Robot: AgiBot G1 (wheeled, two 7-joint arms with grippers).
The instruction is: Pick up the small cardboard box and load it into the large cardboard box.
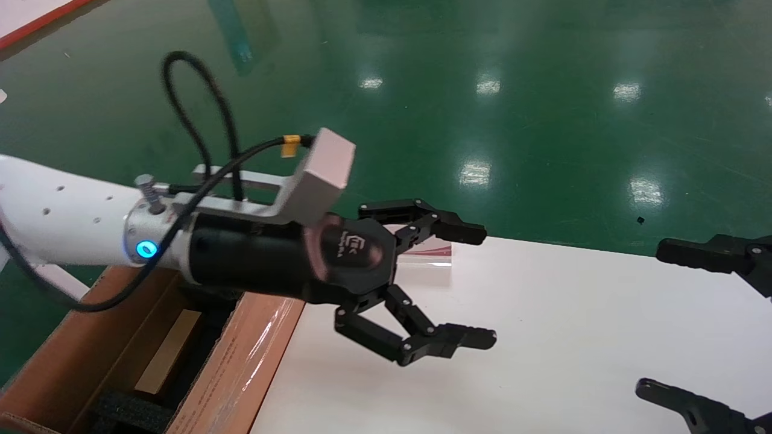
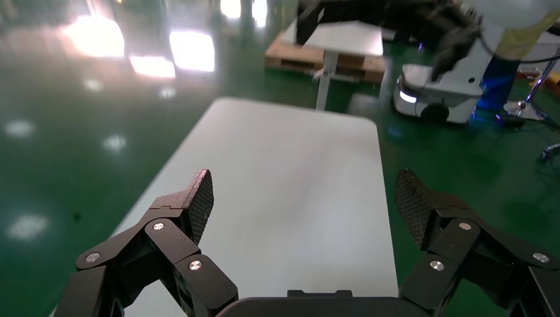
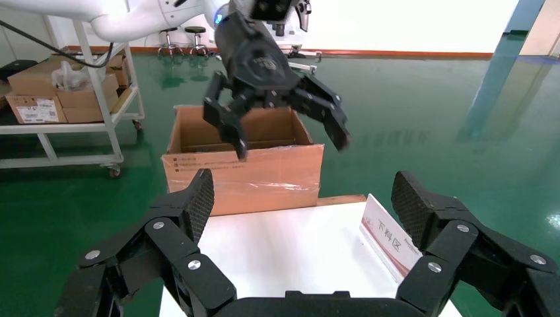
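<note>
Two grippers, both wide open and empty: left gripper (image 1: 443, 289) over table (image 1: 543, 337) beside large cardboard box (image 1: 229, 367); right gripper (image 1: 711, 325) opposite; small box possibly already inside, so verify before reaching

Two grippers, the left gripper (image 1: 479, 283) at nine o'clock and the right gripper (image 1: 648, 319) at three, one large cardboard box (image 1: 238, 361) at seven, one white table (image 1: 543, 337), one label stand (image 3: 389, 241)
</note>
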